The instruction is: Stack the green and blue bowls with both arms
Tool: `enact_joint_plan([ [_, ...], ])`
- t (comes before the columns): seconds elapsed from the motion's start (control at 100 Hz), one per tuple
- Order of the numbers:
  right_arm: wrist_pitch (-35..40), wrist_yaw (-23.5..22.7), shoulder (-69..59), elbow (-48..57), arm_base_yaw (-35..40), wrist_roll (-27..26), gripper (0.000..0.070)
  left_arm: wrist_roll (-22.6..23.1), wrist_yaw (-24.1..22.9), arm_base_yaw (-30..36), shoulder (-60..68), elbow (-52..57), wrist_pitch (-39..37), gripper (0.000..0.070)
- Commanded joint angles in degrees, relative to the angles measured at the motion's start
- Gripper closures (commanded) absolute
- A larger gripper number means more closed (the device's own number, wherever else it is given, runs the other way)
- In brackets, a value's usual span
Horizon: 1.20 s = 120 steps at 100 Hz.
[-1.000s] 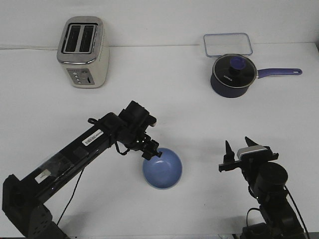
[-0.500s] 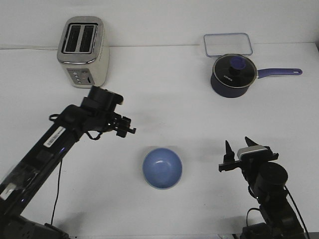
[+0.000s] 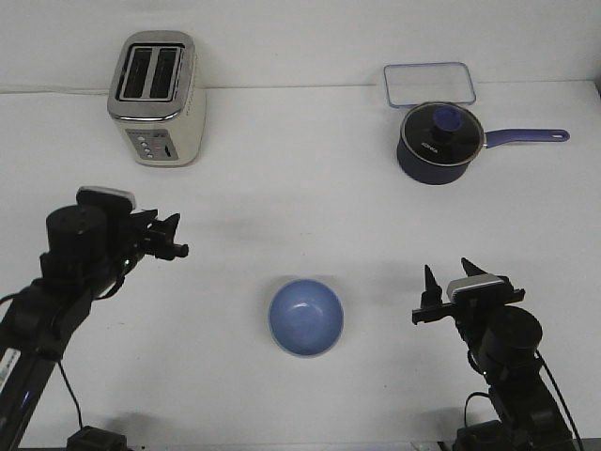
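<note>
The blue bowl (image 3: 305, 317) stands upright on the white table at front centre, with nothing touching it. No green bowl shows in this view. My left gripper (image 3: 174, 237) is open and empty, well to the left of the bowl and farther back, its prongs pointing right. My right gripper (image 3: 449, 280) is open and empty, its prongs pointing up, to the right of the bowl and apart from it.
A cream and silver toaster (image 3: 157, 99) stands at the back left. A dark saucepan (image 3: 439, 141) with a purple handle sits at the back right, with a clear rectangular container (image 3: 429, 85) just behind it.
My left arm has drawn back to the left and away from the blue bowl, whose rim its gripper was at a second ago. The bowl and the right arm have not moved.
</note>
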State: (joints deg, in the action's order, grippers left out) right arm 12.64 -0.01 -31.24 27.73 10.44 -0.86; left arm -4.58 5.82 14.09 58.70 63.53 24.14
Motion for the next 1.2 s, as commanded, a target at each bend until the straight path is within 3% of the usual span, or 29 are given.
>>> enact_joint_plan([
  [0.0,-0.63,0.04,-0.2,0.66,0.09,-0.61,0.0245,-1.31,-0.85,0.17,-4.35,-6.23,-4.94,0.0439],
  [0.37,-0.61,0.04,-0.2,0.66,0.09,-0.61,0.0245,-5.66,-4.57,0.17,-24.13,-31.85,-18.32,0.0439],
  [0.74,-0.63,0.07,-0.2,0.66,0.09,-0.61,0.0256,-5.31,-4.63,0.17,-29.24,-34.84,-18.27,0.0441],
  [0.78,-0.63,0.04,-0.2,0.66,0.09,-0.59,0.0289,-5.31,-4.63,0.17,-29.27,-34.84,-18.25,0.0442],
  [0.85,-0.63,0.07,-0.2,0.66,0.09,-0.61,0.0416,-5.31,-4.63,0.17,-29.27,-34.84,-18.23,0.0471],
  [0.95,-0.63,0.07,-0.2,0.66,0.09,-0.61,0.0614,-5.35,-4.63,0.17,-29.27,-34.84,-18.16,0.0699],
  [1.0,-0.63,0.07,-0.2,0.66,0.09,-0.59,0.0686,-5.35,-4.63,0.17,-29.27,-34.84,-18.23,0.069],
  [1.19,-0.63,0.04,-0.2,0.66,0.09,-0.61,0.0697,-5.35,-4.63,0.17,-29.27,-34.84,-18.27,0.0689],
])
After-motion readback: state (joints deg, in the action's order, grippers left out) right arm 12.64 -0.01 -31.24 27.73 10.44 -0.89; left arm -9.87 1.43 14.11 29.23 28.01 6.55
